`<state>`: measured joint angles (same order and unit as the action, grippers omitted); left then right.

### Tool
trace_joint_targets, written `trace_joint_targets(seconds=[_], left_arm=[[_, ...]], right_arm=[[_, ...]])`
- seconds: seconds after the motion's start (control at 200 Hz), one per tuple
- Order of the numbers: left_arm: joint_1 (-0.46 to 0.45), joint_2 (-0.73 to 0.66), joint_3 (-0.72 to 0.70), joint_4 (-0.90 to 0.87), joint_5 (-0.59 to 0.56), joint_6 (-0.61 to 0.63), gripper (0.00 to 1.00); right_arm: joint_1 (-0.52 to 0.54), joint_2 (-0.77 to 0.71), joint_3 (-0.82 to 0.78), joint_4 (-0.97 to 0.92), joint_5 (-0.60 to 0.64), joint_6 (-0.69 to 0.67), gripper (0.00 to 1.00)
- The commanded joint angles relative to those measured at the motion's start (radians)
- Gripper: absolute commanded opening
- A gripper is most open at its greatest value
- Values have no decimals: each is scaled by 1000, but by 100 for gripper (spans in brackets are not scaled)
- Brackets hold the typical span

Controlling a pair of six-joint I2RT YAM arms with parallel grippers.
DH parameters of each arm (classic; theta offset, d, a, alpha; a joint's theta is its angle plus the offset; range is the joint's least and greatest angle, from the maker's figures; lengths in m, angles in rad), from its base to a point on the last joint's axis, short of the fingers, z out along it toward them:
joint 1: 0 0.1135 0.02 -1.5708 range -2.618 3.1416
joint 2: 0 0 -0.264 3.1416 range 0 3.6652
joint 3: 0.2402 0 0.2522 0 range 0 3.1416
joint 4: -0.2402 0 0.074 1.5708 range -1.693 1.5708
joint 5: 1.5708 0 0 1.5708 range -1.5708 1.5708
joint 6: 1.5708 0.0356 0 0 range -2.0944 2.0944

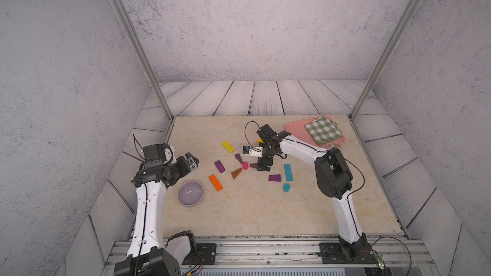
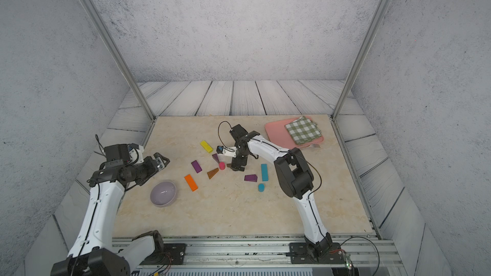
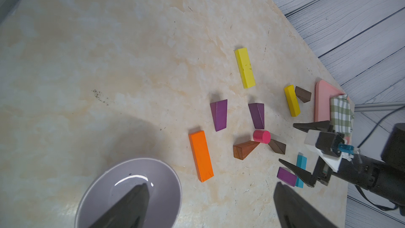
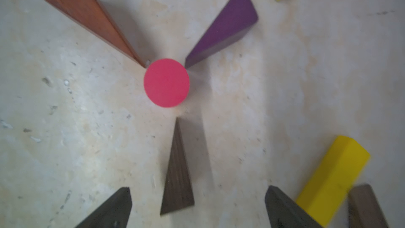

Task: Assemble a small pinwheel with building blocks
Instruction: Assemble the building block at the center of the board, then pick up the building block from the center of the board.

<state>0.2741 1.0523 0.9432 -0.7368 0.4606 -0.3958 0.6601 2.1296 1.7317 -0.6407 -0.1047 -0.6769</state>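
**Both top views:** The pink cylinder [image 1: 245, 165] stands upright near the middle of the marble-look table [image 1: 252, 216]. Three wedges lie around it, thin ends inward: a purple wedge [image 1: 238, 157] at 11 o'clock, a red-brown wedge [image 1: 236, 173] at 8 and a dark brown wedge [image 1: 253, 165] at 3. The right gripper [image 1: 263, 169] points down over that dark wedge's thick end, and its spread cannot be judged from here.

Farther out from the cylinder lie a yellow bar [image 1: 227, 146] at 11 and a loose purple wedge [image 1: 219, 166] at 9. An orange bar [image 1: 215, 182] and the lilac bowl [image 1: 190, 193] are at 8. A teal bar [image 1: 287, 172] is at 3, with a purple block [image 1: 274, 178] and a blue cylinder [image 1: 286, 187] at 4. The pink tray [image 1: 293, 126], carrying a checked cloth [image 1: 322, 129], sits at 2 o'clock. The left gripper [image 1: 195, 161] hangs over the table at the bowl's 12 o'clock.

**Left wrist view:** The left gripper's dark fingers [image 3: 131, 207] stand wide apart with nothing between them, one of them over the bowl. Ahead, the right gripper's jaws are spread, and the dark brown wedge lies free by its fingertips. A second yellow bar [image 3: 292, 100] and another dark wedge [image 3: 303, 94] lie just beside each other near the tray.

**Right wrist view, slightly blurred:** The right gripper's fingers [image 4: 109, 211] are parted, and the dark brown wedge lies between them, touching neither. Its tip stops just short of the pink cylinder. The red-brown and purple tips reach the cylinder's rim.
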Motion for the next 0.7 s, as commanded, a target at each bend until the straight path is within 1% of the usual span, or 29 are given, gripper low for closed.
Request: trace_joint_targets(seconds=[0.0, 0.005, 0.03, 0.05, 0.085, 0.095, 0.1, 0.135, 0.155, 0.165, 0.175, 0.26, 0.35, 0.435, 0.601, 0.696], left_arm=[[8, -1, -11, 4, 9, 15, 96], [8, -1, -12, 4, 9, 15, 96], [9, 0, -11, 4, 9, 15, 96], [9, -1, -11, 3, 10, 16, 96], [10, 1, -12, 5, 13, 16, 96], [9, 1, -13, 5, 14, 15, 96], [9, 0, -13, 5, 14, 15, 96], [9, 2, -12, 5, 17, 15, 96], [8, 3, -13, 5, 18, 15, 96], [8, 3, -13, 6, 19, 15, 96], [9, 3, -13, 5, 19, 15, 96], [9, 4, -13, 7, 22, 15, 96], [10, 0, -14, 7, 24, 15, 96], [9, -2, -14, 5, 23, 16, 96], [9, -3, -16, 8, 29, 15, 96], [8, -2, -17, 9, 32, 14, 96]], right_arm=[[-12, -265, -139, 241, 408, 382, 99], [-12, -265, -139, 241, 408, 382, 99], [-20, -298, -183, 268, 502, 465, 99], [-28, -320, -202, 265, 559, 550, 99], [-50, -347, -213, 202, 605, 677, 99], [-61, -354, -213, 154, 603, 723, 99], [-61, -354, -213, 154, 603, 723, 99], [-86, -359, -203, 34, 587, 843, 99], [-93, -355, -197, -9, 580, 879, 99], [-99, -350, -189, -52, 568, 919, 99], [-101, -347, -188, -75, 558, 934, 100], [-105, -314, -214, -180, 507, 1062, 93], [-105, -282, -273, -175, 402, 1121, 85], [-105, -264, -302, -152, 359, 1160, 81], [-106, -223, -321, -88, 243, 1175, 74], [-105, -176, -311, -79, 205, 1181, 69]])
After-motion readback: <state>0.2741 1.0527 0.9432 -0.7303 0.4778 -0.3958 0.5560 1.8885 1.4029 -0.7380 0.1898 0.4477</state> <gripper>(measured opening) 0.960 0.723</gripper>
